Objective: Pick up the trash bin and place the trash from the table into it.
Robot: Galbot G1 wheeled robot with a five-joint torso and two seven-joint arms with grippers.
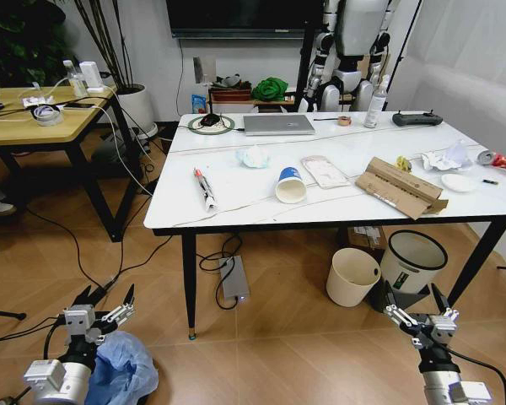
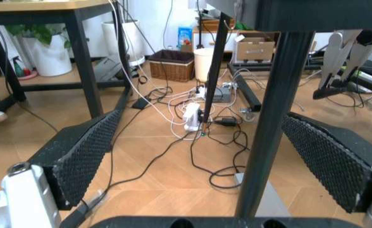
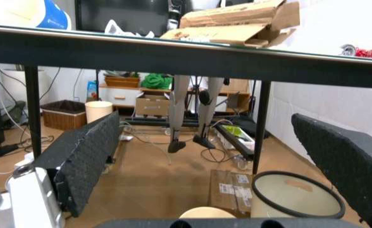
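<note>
Crinkled light-blue plastic marks one trash bin [image 1: 122, 364], down on the floor at about seven o'clock beside the left gripper [image 1: 99, 310], whose fingers are spread wide and empty; it looks light and the bag slippery, so I'd grip the stiff rim. Right gripper [image 1: 416, 313], at five o'clock, also gapes empty. Up on the tabletop [image 1: 236, 181]: one paper cup [image 1: 290, 185], one torn cardboard piece [image 1: 400, 187], one crushed red can [image 1: 499, 159], one paper plate [image 1: 459, 182], one pen [image 1: 204, 187], all light.

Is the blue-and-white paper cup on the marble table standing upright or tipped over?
Tipped over. The paper cup lies on its side on the table, its open mouth facing the camera and its blue base pointing away.
</note>
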